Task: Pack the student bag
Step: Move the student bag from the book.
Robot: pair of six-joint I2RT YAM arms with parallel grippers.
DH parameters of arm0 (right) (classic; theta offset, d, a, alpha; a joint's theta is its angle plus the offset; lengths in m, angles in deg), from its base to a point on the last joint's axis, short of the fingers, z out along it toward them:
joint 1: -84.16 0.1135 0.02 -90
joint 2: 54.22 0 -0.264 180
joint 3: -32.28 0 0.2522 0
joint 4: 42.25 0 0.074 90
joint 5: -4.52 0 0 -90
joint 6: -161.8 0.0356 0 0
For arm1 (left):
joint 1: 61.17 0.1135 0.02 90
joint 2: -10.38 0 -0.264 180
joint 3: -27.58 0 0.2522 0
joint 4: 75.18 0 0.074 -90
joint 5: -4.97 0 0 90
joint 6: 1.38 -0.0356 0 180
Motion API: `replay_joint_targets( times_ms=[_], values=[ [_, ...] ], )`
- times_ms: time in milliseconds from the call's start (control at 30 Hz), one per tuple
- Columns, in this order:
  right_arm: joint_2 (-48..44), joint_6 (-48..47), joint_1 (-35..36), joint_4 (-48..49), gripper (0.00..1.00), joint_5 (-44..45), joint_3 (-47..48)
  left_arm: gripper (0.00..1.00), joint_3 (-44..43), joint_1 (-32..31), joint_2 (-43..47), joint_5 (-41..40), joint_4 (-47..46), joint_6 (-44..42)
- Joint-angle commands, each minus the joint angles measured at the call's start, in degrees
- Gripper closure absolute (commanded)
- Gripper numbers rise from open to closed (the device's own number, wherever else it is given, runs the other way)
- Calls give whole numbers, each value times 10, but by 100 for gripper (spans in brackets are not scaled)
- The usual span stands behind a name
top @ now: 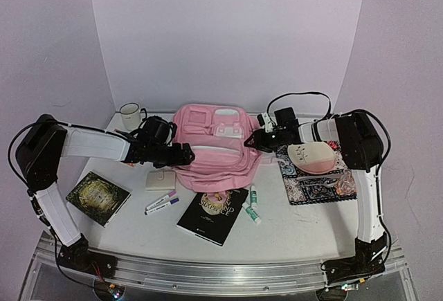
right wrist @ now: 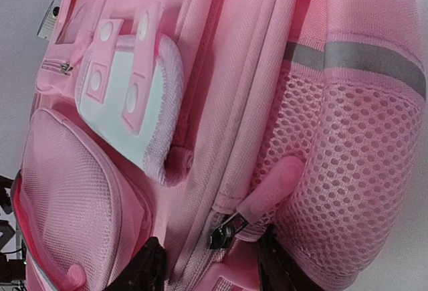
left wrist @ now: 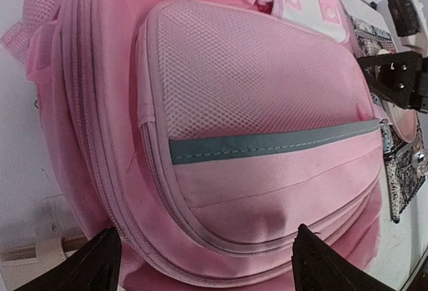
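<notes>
The pink student bag (top: 211, 145) lies flat in the middle of the table, front pockets up. My left gripper (top: 185, 154) is at its left side, open; in the left wrist view (left wrist: 207, 274) the two dark fingertips (left wrist: 100, 264) stand wide apart at the bag's (left wrist: 254, 124) edge, near the mesh pocket with the grey stripe. My right gripper (top: 250, 140) is at the bag's right side, open. In the right wrist view (right wrist: 210, 274) it straddles a zip slider (right wrist: 224, 234) with a pink rubber pull tab (right wrist: 274, 184) beside the mesh side pocket. The zip looks closed.
A white mug (top: 129, 115) stands at the back left. A green book (top: 98, 196), a white block (top: 160, 180), two markers (top: 161, 203), a black book (top: 212, 214) and two tubes (top: 252, 204) lie in front. A plate (top: 311, 157) sits on a patterned mat (top: 322, 183) at the right.
</notes>
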Motion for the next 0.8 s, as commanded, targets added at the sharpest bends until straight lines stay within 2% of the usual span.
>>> replay_joint_targets(
  times_ms=[0, 100, 267, 500, 767],
  values=[
    [26, 5, 5, 9, 60, -68, 30, 11, -21, 0, -33, 7, -8, -11],
    [27, 13, 5, 21, 72, -93, 33, 11, -34, 0, -48, 8, -9, -22],
    [4, 19, 6, 32, 100, -118, 22, 11, -53, 0, -64, 8, -10, -36],
    [-95, 36, 6, 69, 100, -117, -43, 11, -81, 0, -63, -7, -9, -64],
    [-204, 82, 6, 138, 100, -77, -134, 11, -127, -3, -37, -50, 21, -91]
  ],
)
